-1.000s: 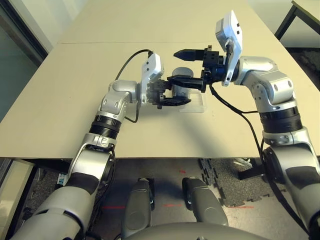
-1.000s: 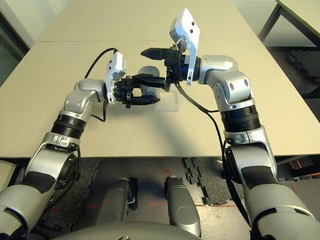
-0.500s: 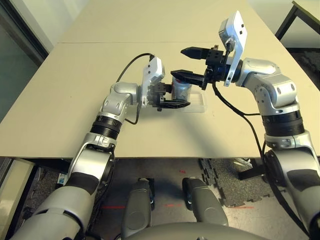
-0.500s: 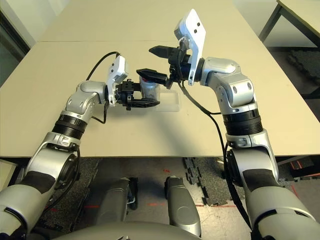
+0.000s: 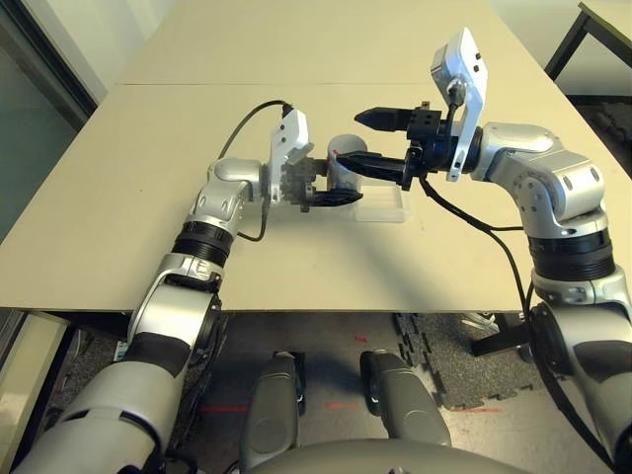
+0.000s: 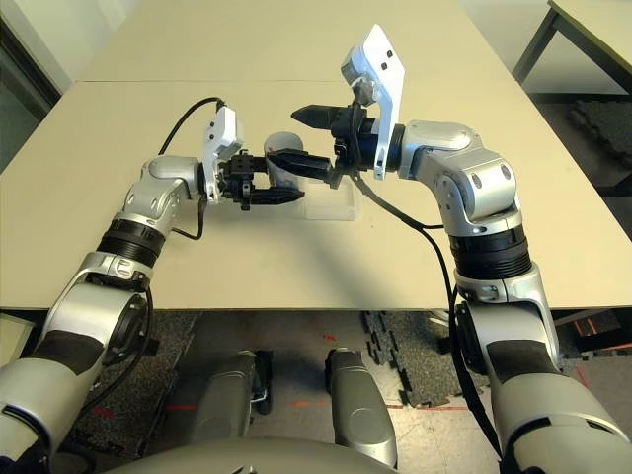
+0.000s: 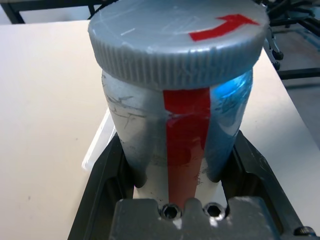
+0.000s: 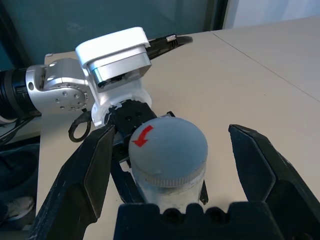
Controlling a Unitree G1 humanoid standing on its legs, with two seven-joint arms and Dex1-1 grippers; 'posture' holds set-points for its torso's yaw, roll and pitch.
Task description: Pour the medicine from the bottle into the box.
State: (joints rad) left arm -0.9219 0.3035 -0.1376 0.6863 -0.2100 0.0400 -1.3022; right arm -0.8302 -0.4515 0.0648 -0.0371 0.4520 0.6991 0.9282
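My left gripper (image 5: 329,194) is shut on the bottle (image 5: 344,172), a silver-grey cylinder with a red stripe (image 7: 182,130), held just above the table. Its round grey cap (image 8: 167,147) with a red arrow is on and faces my right gripper (image 5: 367,140). That gripper is open, with one black finger (image 8: 85,175) on each side of the cap and clear gaps between. The box (image 5: 383,208), a clear shallow tray, lies on the table right beside the bottle and under the right gripper's fingers. The medicine is hidden inside the closed bottle.
The tan table (image 5: 118,197) stretches wide to the left and far side, with a seam (image 5: 178,85) to a second table behind. A dark table leg (image 5: 563,39) stands at the far right. A black cable (image 5: 474,222) hangs from my right wrist.
My left gripper has drawn the bottle slightly left. The right gripper's open fingers are now on either side of the cap.
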